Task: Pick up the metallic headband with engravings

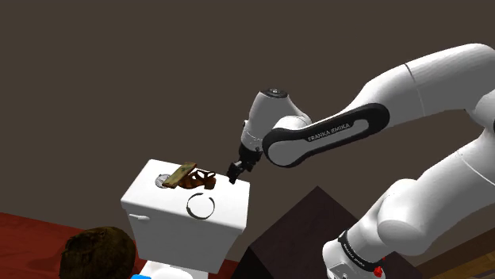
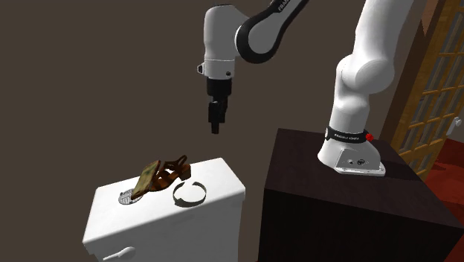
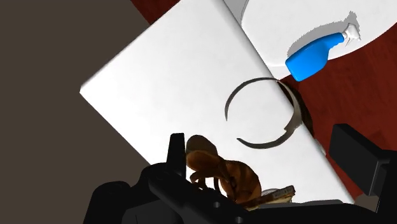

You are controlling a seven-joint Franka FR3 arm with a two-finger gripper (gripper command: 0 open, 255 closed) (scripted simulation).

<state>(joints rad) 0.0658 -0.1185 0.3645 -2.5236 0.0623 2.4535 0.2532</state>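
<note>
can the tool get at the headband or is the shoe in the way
Probably yes. The tool hovers open above the white lid, and the headband lies flat with nothing on top of it. The brown sandal sits beside it, apart, so a straight descent looks free.

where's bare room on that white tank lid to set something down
Bare: the end of the lid toward the stand, past the headband and the brown sandal; also the corner in front of the grey mesh piece. Crowded: the middle, where sandal, headband and mesh piece sit close together.
</note>
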